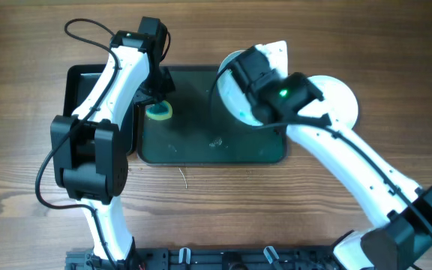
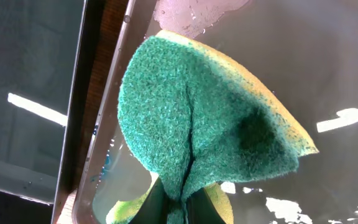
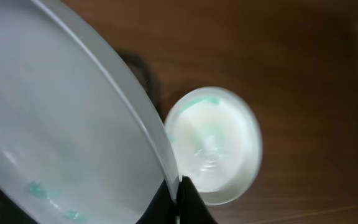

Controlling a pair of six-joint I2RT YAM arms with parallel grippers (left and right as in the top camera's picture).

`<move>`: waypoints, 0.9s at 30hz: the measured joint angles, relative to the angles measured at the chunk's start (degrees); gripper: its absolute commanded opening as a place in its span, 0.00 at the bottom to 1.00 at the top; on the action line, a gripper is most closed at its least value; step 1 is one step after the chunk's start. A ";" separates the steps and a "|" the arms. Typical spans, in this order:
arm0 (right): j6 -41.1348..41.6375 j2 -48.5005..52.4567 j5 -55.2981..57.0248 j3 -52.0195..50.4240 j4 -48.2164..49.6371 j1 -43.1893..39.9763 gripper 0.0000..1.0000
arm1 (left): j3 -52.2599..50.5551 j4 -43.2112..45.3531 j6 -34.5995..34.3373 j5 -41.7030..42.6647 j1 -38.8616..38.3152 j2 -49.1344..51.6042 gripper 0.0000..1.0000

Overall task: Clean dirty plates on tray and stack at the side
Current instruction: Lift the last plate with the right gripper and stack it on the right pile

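My right gripper (image 1: 252, 105) is shut on the rim of a pale plate (image 1: 227, 94) and holds it tilted above the right end of the dark tray (image 1: 201, 146). In the right wrist view the jaws (image 3: 179, 190) pinch this plate (image 3: 61, 124), which bears small teal specks. A second white plate (image 1: 337, 101) lies on the table right of the tray; it shows a teal smear near its rim (image 3: 213, 143). My left gripper (image 1: 158, 101) is shut on a green and yellow sponge (image 1: 158, 112) over the tray's left end; the left wrist view shows its jaws (image 2: 182, 205) pinching the sponge (image 2: 197, 118). A third plate is not visible.
A smaller black bin (image 1: 81, 90) stands against the tray's left side and shows in the left wrist view (image 2: 23, 62). The tray floor is wet (image 2: 340, 62). A white part of my right arm shows over the tray's back edge. The table is brown wood.
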 measured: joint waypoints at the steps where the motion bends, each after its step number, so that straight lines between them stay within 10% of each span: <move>1: 0.00 -0.02 2.56 0.00 -0.17 1.18 0.04 | 0.00 0.00 0.00 0.00 0.00 0.00 0.04; 27: 0.00 0.00 28.57 0.00 -0.55 10.16 0.04 | 0.00 0.00 0.00 0.42 0.00 0.00 0.04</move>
